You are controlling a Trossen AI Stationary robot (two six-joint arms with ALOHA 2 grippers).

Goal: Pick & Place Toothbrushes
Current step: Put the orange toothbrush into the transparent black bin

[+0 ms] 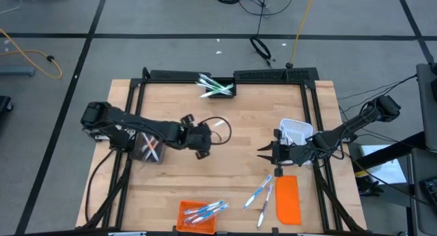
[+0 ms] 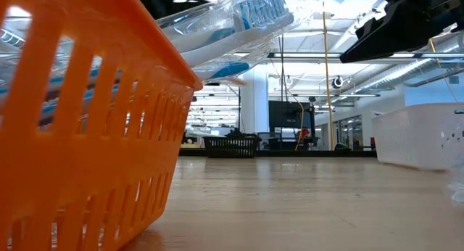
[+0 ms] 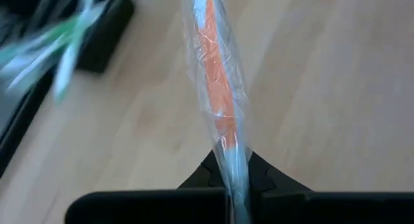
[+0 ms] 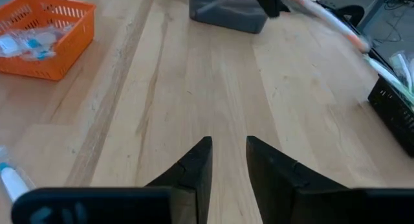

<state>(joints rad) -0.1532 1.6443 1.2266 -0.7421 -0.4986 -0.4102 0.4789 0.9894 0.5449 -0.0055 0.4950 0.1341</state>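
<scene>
Closed left fingers (image 3: pixel 242 185) pinch one orange toothbrush (image 3: pixel 217 88); the right gripper (image 4: pixel 229 162) hangs slightly parted, empty. Two toothbrushes (image 1: pixel 261 194) lie loose beside the lid (image 1: pixel 287 200). Only the high view shows them both.

Grey floor (image 1: pixel 171 18) crossed by dark seams around a pale wooden table (image 1: pixel 225 174), yellow cable (image 1: pixel 31 53) and black cables (image 1: pixel 259 45) trailing across it; beyond, a bright hall with strip-lit ceiling (image 2: pixel 348 44) and white column (image 2: pixel 254 109)
</scene>
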